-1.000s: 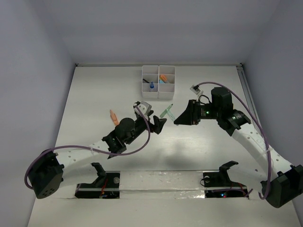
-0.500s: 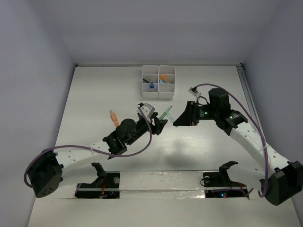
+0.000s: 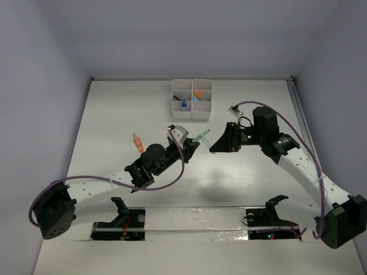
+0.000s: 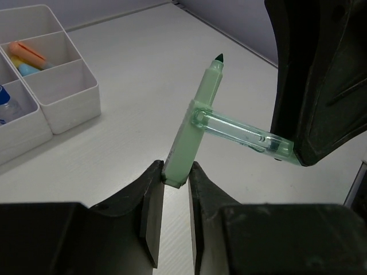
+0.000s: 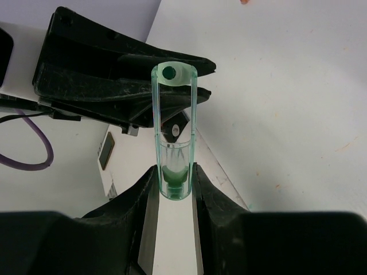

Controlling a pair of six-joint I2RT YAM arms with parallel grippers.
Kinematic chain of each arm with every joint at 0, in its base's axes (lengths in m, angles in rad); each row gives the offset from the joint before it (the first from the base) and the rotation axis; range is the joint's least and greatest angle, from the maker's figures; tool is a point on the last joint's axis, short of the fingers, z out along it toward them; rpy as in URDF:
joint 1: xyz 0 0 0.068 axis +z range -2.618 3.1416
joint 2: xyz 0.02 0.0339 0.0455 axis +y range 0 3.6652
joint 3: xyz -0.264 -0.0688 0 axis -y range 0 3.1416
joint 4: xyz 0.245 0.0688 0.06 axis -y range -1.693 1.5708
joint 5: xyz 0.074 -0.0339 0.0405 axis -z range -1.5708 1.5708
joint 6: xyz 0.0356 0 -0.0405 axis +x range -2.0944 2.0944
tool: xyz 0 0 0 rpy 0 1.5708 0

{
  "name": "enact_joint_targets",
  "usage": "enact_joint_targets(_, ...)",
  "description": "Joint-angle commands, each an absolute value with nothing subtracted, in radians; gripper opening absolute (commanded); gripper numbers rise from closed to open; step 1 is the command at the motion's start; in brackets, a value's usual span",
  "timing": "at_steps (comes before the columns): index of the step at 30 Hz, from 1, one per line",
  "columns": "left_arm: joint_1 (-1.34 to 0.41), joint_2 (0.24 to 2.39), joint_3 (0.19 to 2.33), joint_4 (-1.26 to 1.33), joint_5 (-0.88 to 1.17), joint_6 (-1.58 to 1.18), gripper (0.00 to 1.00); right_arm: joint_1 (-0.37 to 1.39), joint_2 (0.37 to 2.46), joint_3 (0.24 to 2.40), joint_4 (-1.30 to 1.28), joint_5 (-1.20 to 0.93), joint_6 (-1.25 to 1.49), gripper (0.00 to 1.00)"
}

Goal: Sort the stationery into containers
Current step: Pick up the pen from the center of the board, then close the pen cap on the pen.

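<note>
A pale green marker (image 4: 198, 120) with a bare dark tip points up out of my left gripper (image 4: 175, 172), which is shut on its lower end. Its clear green cap (image 4: 241, 133) lies crosswise, one end against the marker's side, the other end in my right gripper (image 5: 174, 183), shut on the cap (image 5: 174, 132). From above, the marker (image 3: 200, 137) hangs over mid-table between the left gripper (image 3: 192, 145) and the right gripper (image 3: 213, 146). A white divided organizer (image 3: 192, 113) stands behind them, holding orange, blue and black items.
An orange marker (image 3: 137, 141) lies on the table left of the left arm. In the left wrist view the organizer (image 4: 86, 106) sits at the upper left. The left gripper's black body (image 5: 114, 80) is at the upper left of the right wrist view.
My left gripper has moved up and right to the marker and shut on it. The right arm shifted slightly left early on, then held still.
</note>
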State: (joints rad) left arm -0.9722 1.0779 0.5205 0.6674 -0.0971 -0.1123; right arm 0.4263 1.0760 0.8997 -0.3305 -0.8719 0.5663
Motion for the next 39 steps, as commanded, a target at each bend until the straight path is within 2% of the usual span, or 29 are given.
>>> enact_joint_targets(1, -0.976, 1.042, 0.566, 0.716, -0.095, -0.11, 0.05, 0.434, 1.075, 0.9, -0.31, -0.884, 0.569, 0.0)
enact_joint_targets(2, -0.976, 1.04, 0.566, 0.712, -0.097, -0.112, 0.0, 0.434, 1.074, 0.902, -0.316, -0.877, 0.566, 0.0)
enact_joint_targets(9, -0.976, 0.999, 0.549, 0.698, -0.089, -0.123, 0.0, 0.434, 1.071, 0.925, -0.347, -0.825, 0.546, 0.0)
enact_joint_targets(27, -1.012, 0.937, 0.472, 0.647, -0.069, -0.167, 0.0, 0.434, 1.008, 1.068, -0.454, -0.42, 0.474, 0.01)
enact_joint_targets(39, -1.031, 0.913, 0.465, 0.65, -0.043, -0.175, 0.0, 0.434, 1.065, 1.071, -0.287, -0.362, 0.499, 0.02)
